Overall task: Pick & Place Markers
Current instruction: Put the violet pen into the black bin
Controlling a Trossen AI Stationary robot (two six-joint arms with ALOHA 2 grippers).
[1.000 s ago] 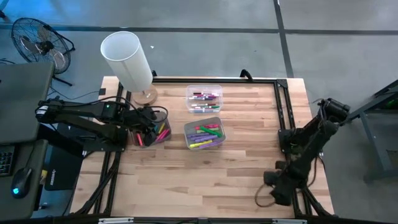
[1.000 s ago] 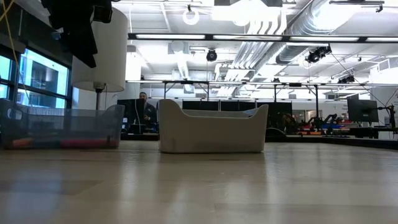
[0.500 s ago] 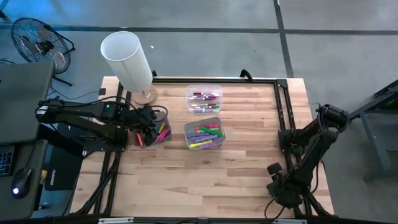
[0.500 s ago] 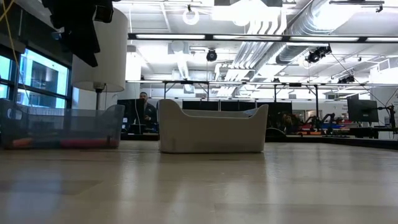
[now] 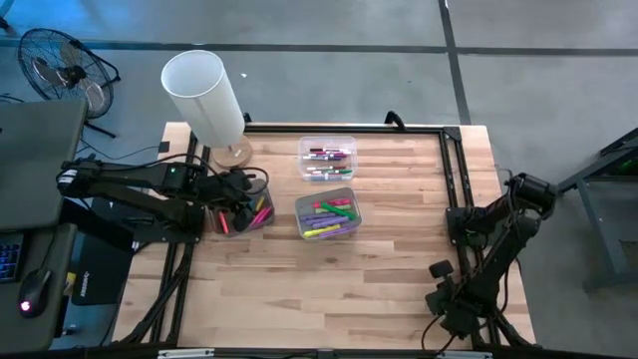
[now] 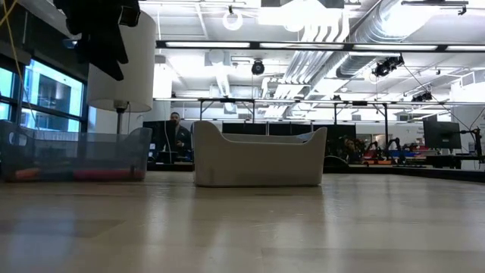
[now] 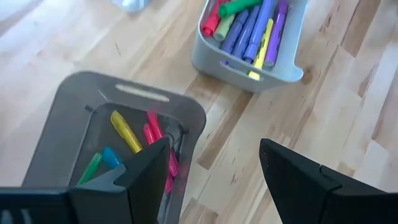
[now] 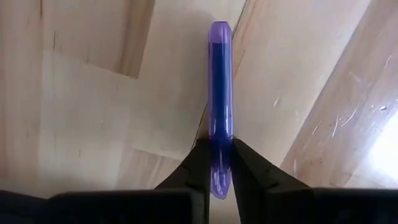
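A purple marker (image 8: 220,93) lies over the bare wood at the table's near right, and my right gripper (image 8: 221,171) is shut on it. In the high view, my right gripper (image 5: 451,304) points down near the front edge. My left gripper (image 7: 214,180) stands open above the dark see-through bin (image 7: 124,124), which holds yellow, pink, green and blue markers. In the high view, my left gripper (image 5: 242,189) is at the table's left. A grey bin (image 5: 327,212) and a clear bin (image 5: 327,158) hold more markers. My right gripper pinches the purple marker at one end (image 8: 219,163) between its two fingertips (image 8: 200,163), coming from above. The rest of the marker reaches out past the fingers over the wood. I cannot tell whether it rests on the table or is just clear of it.
A white lamp (image 5: 204,95) stands on its wooden foot at the far left, behind the dark bin. A black frame (image 5: 454,170) runs along the table's right side. Bare wood lies between the bins and my right gripper. A person shows far behind the table in the low view.
My right arm has shifted at the near right corner: its elbow has dropped toward the near edge and its wrist has moved a little toward the table's right edge. My left arm has kept still over the dark bin.
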